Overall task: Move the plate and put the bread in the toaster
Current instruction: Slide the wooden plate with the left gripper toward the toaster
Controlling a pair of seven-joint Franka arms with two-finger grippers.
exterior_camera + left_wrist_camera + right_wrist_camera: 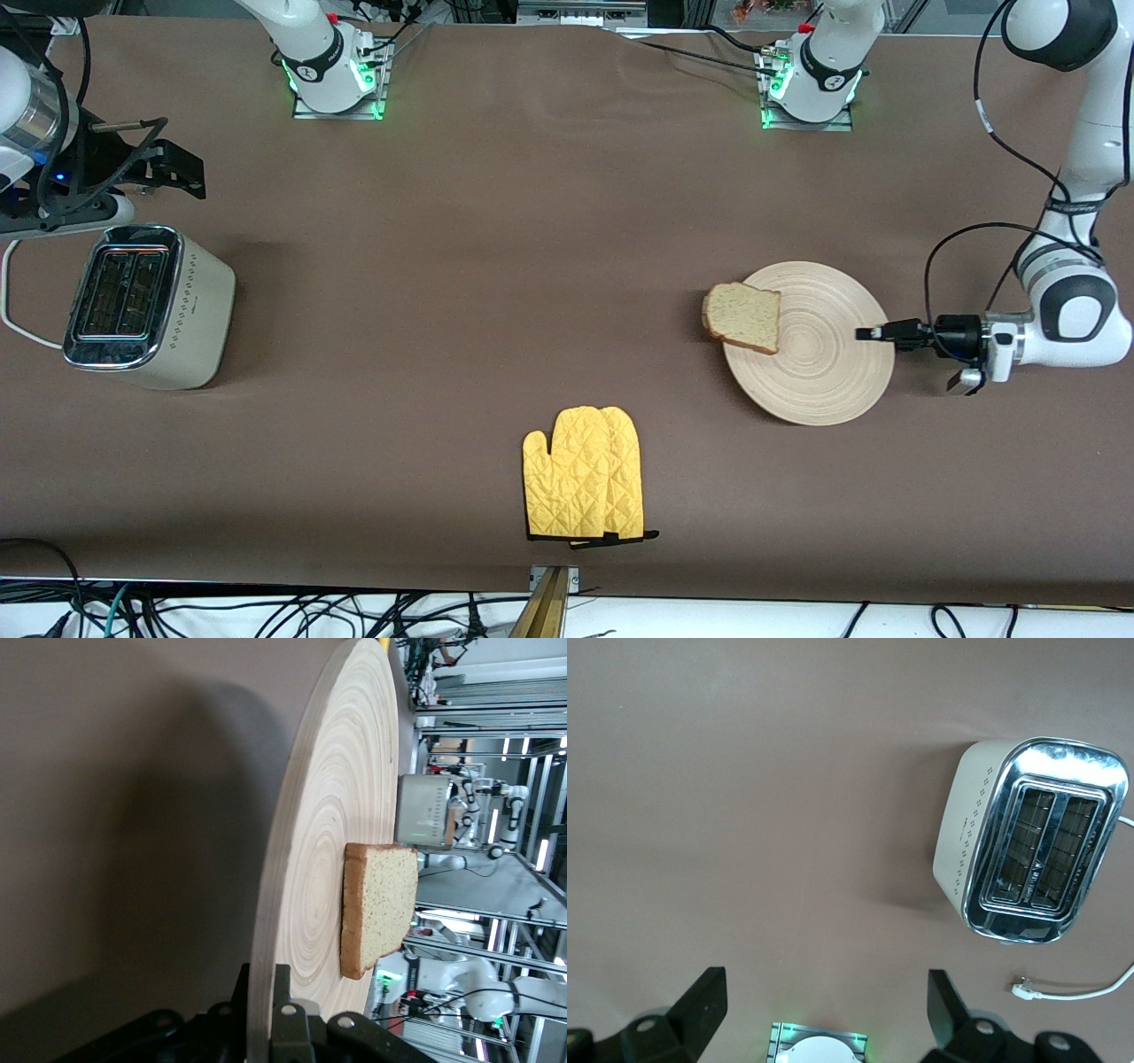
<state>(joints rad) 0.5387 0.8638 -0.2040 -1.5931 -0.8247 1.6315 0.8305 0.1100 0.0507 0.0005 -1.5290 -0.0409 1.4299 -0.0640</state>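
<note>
Oven mitt [585, 474], yellow, low centre of frame, nearest the front camera; not in play.

Left tool [873, 333], centre right of frame: jaws clamped on the rim of the plate [824, 372], entering edge-on from the left arm's end of the table [532, 221]. Bread [742, 316]: lies on the plate, overhanging its rim toward the right arm's end. Toaster [146, 306]: centre left of frame, slots up, well apart from the plate. Right tool [173, 168]: upper left, hovering above the toaster, jaws wide apart, arm waiting. Step judged: plate gripped, carry toward the toaster due; calls for a level plate so the slice stays on. Left wrist view alone confirms the pinch on the plate's edge; right wrist view alone shows both slots empty and the loose white plug [1023, 989].
</note>
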